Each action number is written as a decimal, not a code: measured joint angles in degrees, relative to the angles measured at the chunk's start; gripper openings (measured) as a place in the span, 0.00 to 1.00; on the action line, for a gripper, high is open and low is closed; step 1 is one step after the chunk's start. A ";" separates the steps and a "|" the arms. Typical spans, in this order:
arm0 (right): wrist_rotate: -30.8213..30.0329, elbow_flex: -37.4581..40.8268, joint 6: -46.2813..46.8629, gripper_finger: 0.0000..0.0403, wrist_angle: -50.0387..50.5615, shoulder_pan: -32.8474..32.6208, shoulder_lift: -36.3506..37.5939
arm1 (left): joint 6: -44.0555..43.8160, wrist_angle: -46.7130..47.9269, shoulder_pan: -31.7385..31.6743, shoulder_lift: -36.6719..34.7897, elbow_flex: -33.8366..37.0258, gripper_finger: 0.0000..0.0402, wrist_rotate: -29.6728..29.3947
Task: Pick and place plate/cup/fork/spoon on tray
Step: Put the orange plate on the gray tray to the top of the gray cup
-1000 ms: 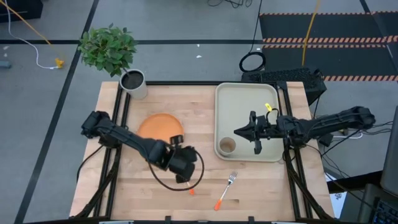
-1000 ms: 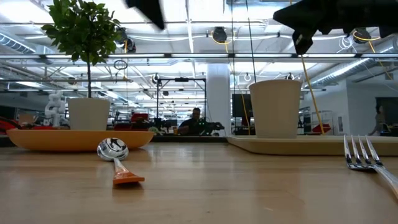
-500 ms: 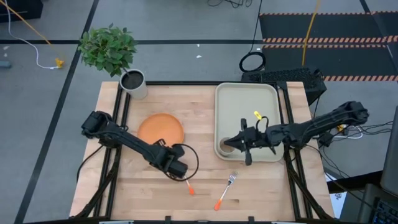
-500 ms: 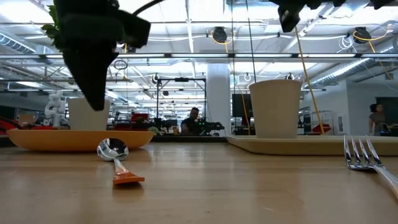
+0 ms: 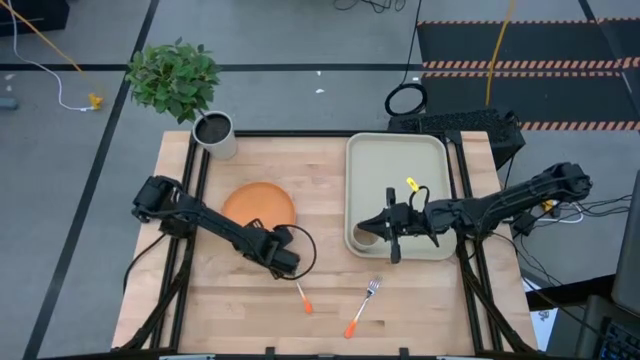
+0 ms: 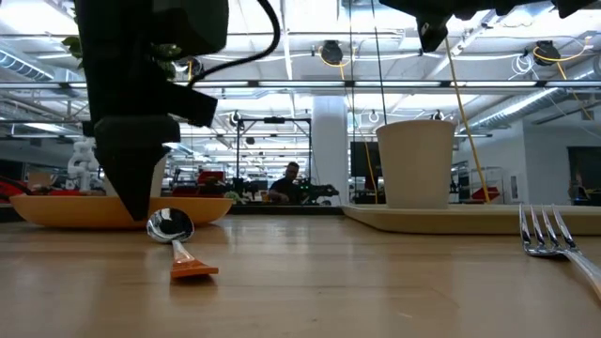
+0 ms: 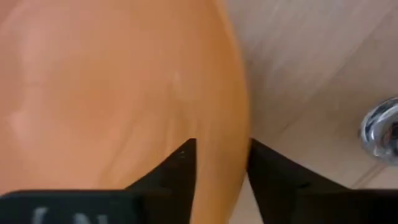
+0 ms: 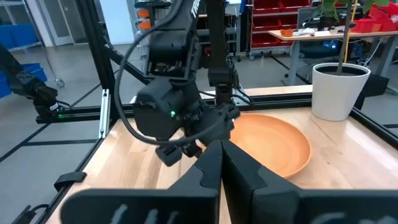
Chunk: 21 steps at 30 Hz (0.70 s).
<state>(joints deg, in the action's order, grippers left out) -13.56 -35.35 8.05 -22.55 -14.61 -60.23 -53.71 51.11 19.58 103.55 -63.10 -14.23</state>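
Note:
The orange plate (image 5: 258,205) lies flat on the table left of centre. My left gripper (image 5: 283,262) is down at the plate's near right rim, open, with one finger on each side of the rim. The spoon (image 5: 300,297) and the fork (image 5: 362,305) lie on the wood near the front edge. The beige cup (image 5: 363,236) stands upright in the near left corner of the cream tray (image 5: 400,160). My right gripper (image 5: 388,238) hovers shut and empty just right of the cup, above the tray. My left gripper comes from above with the plate's near right rim (image 7: 239,124) in the gap between its fingers, one finger (image 7: 180,171) over the plate's inside and one outside. I cannot tell whether the fingers touch the rim. The plate rests flat on the table.
A grey-white pot (image 5: 215,130) with a green plant stands at the far left corner. The spoon's bowl (image 7: 380,130) lies close beside my left gripper. Bare wood lies between the plate and the tray.
My left gripper has come down from above the table onto the plate's near right rim. My right gripper has moved toward the table's left and near edge, over to the cup, and has then kept still.

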 joint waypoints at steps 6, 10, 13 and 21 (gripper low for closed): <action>0.04 0.00 -0.25 0.00 -1.58 0.00 0.02 | 5.41 -1.49 -2.00 -0.17 0.67 0.07 0.75; 0.02 0.00 -0.45 0.00 -1.61 0.00 0.02 | 10.92 -0.60 -3.07 -2.50 -0.83 0.03 0.50; 0.02 -0.14 -2.08 0.00 -1.00 0.00 0.01 | 17.23 -0.31 -3.90 -4.62 -3.27 0.03 0.09; -6.29 -10.91 -4.56 0.00 16.55 0.04 -5.27 | 43.85 0.19 -4.83 -6.87 -14.01 0.03 -4.83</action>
<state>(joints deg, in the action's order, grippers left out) -19.86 -46.26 3.49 -6.00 -14.57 -65.50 -9.86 51.30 14.74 96.68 -77.10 -19.06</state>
